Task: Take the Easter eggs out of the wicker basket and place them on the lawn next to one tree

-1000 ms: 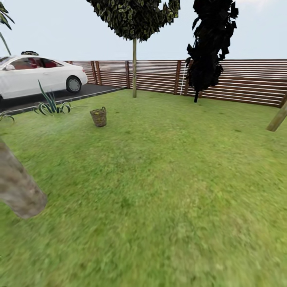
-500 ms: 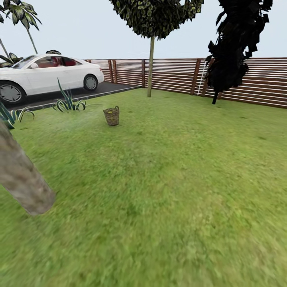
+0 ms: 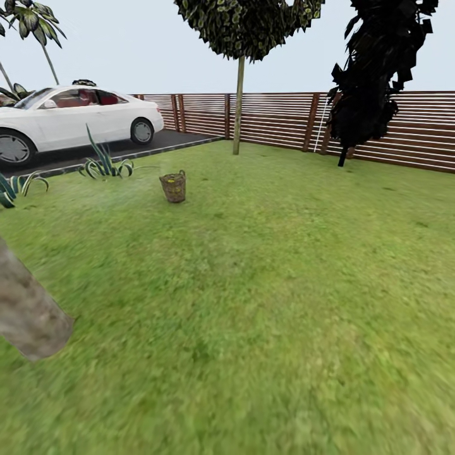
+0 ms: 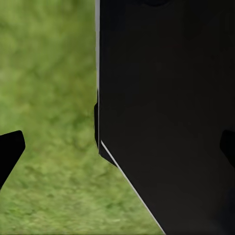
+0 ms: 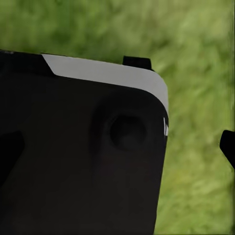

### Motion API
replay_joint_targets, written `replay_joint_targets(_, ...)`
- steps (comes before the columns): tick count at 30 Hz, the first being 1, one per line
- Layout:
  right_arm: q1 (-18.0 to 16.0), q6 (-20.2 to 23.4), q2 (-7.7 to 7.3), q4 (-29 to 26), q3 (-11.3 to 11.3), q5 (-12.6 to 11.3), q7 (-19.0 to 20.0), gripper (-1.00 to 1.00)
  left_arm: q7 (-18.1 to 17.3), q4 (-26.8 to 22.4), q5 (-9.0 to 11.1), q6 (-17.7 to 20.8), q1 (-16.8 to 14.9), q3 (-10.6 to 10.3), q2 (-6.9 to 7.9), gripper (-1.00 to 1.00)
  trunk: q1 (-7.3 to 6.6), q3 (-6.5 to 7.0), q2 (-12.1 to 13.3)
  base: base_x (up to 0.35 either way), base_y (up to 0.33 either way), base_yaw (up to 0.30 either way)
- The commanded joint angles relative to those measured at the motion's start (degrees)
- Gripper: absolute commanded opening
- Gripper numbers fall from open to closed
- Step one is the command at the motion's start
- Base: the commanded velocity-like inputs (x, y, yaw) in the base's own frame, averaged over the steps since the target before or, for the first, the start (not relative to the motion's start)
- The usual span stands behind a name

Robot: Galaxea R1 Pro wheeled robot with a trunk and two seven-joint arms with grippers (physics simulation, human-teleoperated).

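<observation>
1 basket [image 3: 174, 187] stood on the lawn [image 3: 265, 284] in the head view, well ahead and a little left of centre, upright, with something yellowish just visible inside; at that distance I could not make out any eggs. Behind it a thin-trunked tree [image 3: 238, 104] with a dark leafy crown rose near the fence [image 3: 278, 120], and a second, almost black tree [image 3: 373, 76] stood further right against the same slatted fence. At the near left edge a thick, leaning trunk [image 3: 28, 313] with mottled grey-brown bark came out of the grass. A white car [image 3: 69, 120] sat on the driveway [image 3: 126, 148] beyond, with spiky plants [image 3: 101, 164] along its border.

From the left wrist view, the left end effector [image 4: 117, 147] showed 2 dark fingertips [image 4: 10, 152] far apart at the picture's sides, so it was spread wide and held nothing, with a black part of the robot's body [image 4: 166, 107] and grass beyond. From the right wrist view, the right end effector [image 5: 117, 147] looked the same, fingertips [image 5: 227, 147] apart and unladen, over a black, white-edged panel [image 5: 83, 156].
</observation>
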Motion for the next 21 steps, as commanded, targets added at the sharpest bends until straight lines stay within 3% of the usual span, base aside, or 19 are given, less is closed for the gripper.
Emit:
replay_joint_targets(1,0.0,-0.2,0.02,0.0,0.1,0.3,0.1,1.0,0.1,-0.1,0.1,-0.1,0.0,0.2,-0.01,1.0,0.03,-0.04,0.0,0.32,-0.121,0.0)
replay_joint_targets(7,0.0,-0.2,0.17,0.0,-0.1,0.1,0.0,1.0,0.1,-0.1,0.1,-0.1,0.0,0.2,-0.01,1.0,0.03,-0.08,0.0,0.32,-0.108,0.027)
replay_joint_targets(21,0.0,-0.3,-0.1,0.1,-0.2,-0.1,0.0,1.0,0.1,-0.1,0.1,-0.1,0.0,0.2,-0.01,1.0,0.03,-0.69,0.0,0.32,-0.101,0.227)
